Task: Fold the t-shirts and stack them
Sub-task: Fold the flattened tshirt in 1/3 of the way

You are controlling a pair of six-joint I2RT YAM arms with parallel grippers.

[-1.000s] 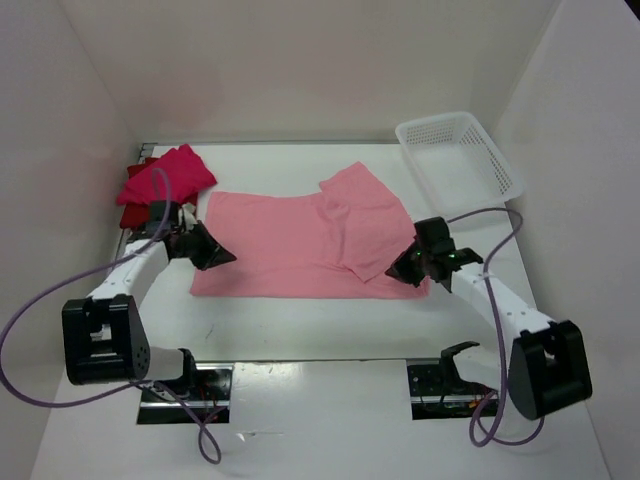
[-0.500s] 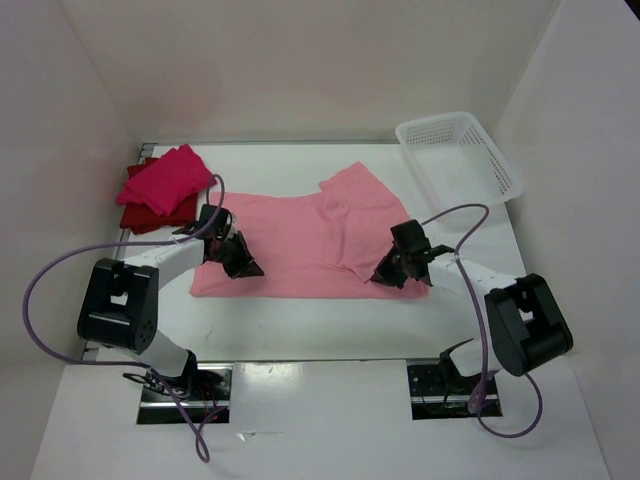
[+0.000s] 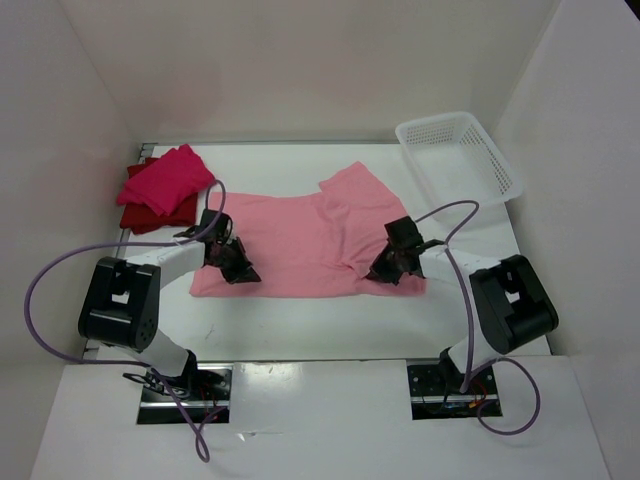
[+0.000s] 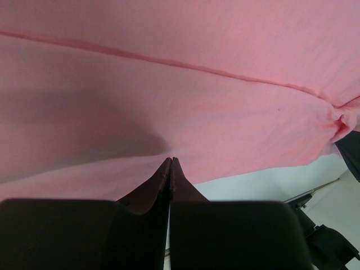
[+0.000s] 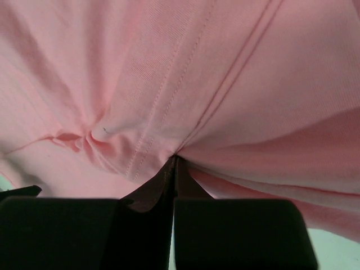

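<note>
The pale pink t-shirt (image 3: 295,240) lies spread flat mid-table, its right part folded over itself. My left gripper (image 3: 247,272) is shut, tips resting on the shirt near its front left hem; in the left wrist view my gripper (image 4: 170,160) touches the pink cloth (image 4: 197,95) with nothing visibly pinched. My right gripper (image 3: 374,274) is shut at the front right of the shirt; in the right wrist view my gripper (image 5: 176,157) presses into a crease of the cloth (image 5: 236,84). The folded magenta-pink t-shirt (image 3: 167,178) sits on the dark red t-shirt (image 3: 133,216) at the back left.
A white lattice basket (image 3: 460,118) stands at the back right corner, with nothing in it. White walls close in the table on the left, back and right. Purple cables loop off both arms over the front of the table.
Both arms have swung inward over the shirt: the left gripper moved right along the front hem, the right gripper moved left onto the folded part. Both stayed shut.
</note>
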